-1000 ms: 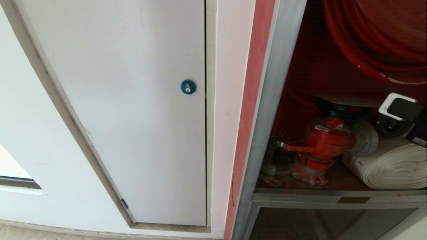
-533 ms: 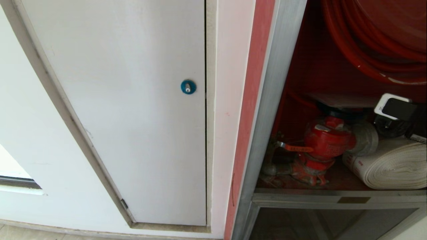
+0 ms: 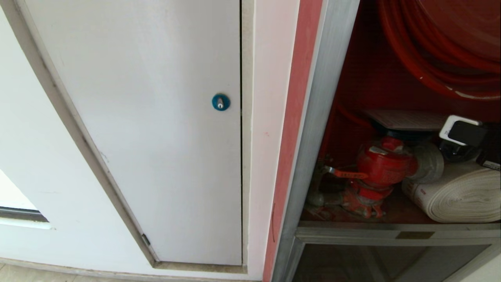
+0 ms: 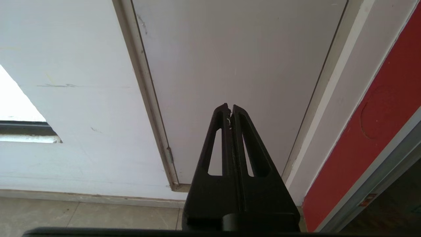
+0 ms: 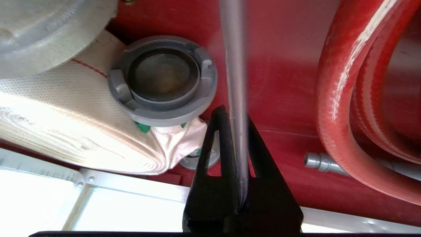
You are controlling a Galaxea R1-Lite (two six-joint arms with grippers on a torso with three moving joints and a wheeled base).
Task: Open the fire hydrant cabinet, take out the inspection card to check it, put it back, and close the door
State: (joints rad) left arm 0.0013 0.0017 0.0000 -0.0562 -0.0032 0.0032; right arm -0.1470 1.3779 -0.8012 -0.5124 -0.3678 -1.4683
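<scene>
The right pincer [image 5: 234, 113], inside the fire hydrant cabinet [image 3: 313, 129], is clamped on the inspection card [image 5: 234, 65], held edge-on and flat above the red valve [image 3: 385, 162], beside the rolled white hose [image 3: 462, 196], while the left pincer [image 4: 230, 108] hangs closed before the white panel [image 4: 236, 59].

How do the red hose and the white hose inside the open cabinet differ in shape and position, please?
The red hose is a round, glossy tube wound in wide loops high in the fire hydrant cabinet; the white hose is flat woven fabric rolled into a tight coil on the cabinet floor beside the red valve. The white hose ends in a grey ring coupling; the red hose shows none in the head view. Both sit inside the red interior.
</scene>
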